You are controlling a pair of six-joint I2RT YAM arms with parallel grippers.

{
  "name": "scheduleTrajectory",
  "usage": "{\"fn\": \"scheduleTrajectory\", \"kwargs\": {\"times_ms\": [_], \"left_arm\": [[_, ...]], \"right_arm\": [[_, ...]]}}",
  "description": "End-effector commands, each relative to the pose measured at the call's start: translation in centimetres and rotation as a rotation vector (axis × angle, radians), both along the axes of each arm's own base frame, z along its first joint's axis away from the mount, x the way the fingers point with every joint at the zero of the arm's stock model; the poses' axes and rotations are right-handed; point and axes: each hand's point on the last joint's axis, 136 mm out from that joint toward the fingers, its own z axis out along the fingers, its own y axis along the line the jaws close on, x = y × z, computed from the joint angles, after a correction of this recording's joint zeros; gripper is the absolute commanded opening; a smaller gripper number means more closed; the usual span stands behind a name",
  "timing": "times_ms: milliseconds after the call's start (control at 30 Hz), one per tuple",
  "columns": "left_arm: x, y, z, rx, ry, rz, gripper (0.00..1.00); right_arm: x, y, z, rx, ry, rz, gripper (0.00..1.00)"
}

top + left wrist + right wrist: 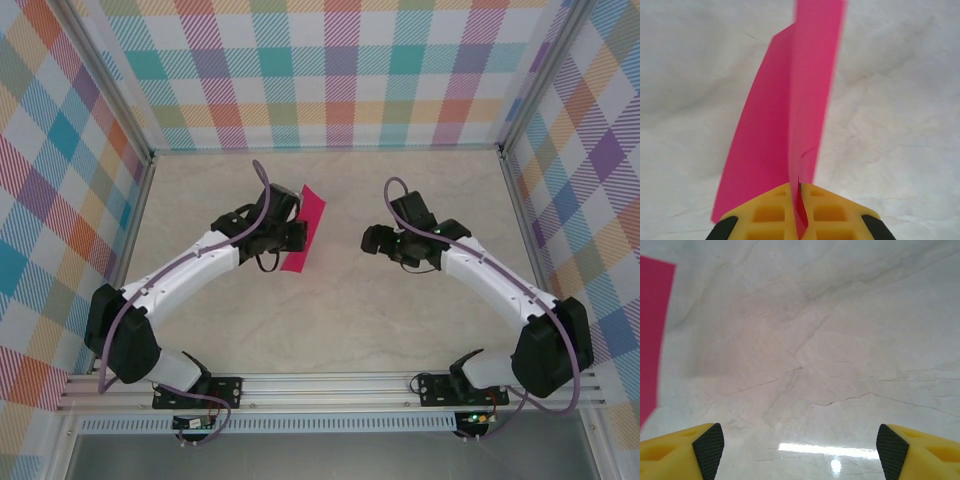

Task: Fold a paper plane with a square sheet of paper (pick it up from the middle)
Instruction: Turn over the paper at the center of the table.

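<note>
We are looking at the thin magenta-pink sheet of paper [785, 125], which is doubled over along a fold into a long narrow strip, its two layers standing apart at an angle. It is sitting left of the table's middle. From above it is reading as a slim slanted band, its far end tipping to the right and its near end pointing back toward the arm bases.

The left gripper [298, 237] is pinching it. In the left wrist view the yellow fingers [840, 225] are pressing together with the paper caught in the slit between them. The strip is stretching away from the fingertips over the pale marbled tabletop [340, 320]. Whether its far end is touching the table we cannot tell.

The left arm [190, 270] is reaching forward and to the right from its base, elbow bent, wrist turned toward the centre. The right gripper [800, 452] is standing with its fingers spread wide, holding nothing, well to the right of the paper and facing it. The pink edge is showing at the left border of the right wrist view. The right arm [490, 275] is bending in from the right, mirroring the left one.
</note>
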Motion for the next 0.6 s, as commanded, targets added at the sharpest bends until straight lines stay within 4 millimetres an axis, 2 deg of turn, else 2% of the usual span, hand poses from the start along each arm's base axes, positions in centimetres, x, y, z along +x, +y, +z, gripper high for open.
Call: {"fn": "scheduleTrajectory", "kwargs": {"times_ms": [0,100,200,300,400,567], "left_arm": [[-1.2,5.2,-0.7,0.387,-0.004,0.024,0.00],[0.1,5.9,-0.9,0.548,-0.049,0.045,0.00],[1.4,5.0,-2.3,0.649,-0.062,0.043,0.00],[2.8,4.3,-4.9,0.791,-0.072,0.053,0.00],[3.8,3.6,-7.0,0.928,-0.104,0.065,0.00],[4.0,0.4,-9.8,0.918,-0.130,0.036,0.00]], "right_arm": [[-0.6,-2.4,-0.5,-0.061,0.009,-0.078,0.85],[-0.8,-3.2,-0.4,-0.061,0.006,-0.102,0.88],[-1.0,-4.0,-0.4,-0.069,0.007,-0.129,0.91],[-1.2,-4.9,0.1,-0.079,-0.013,-0.169,0.99],[-1.3,-5.7,0.8,-0.077,-0.040,-0.194,1.00],[-1.8,-6.8,1.1,-0.088,-0.037,-0.215,1.00]]}}
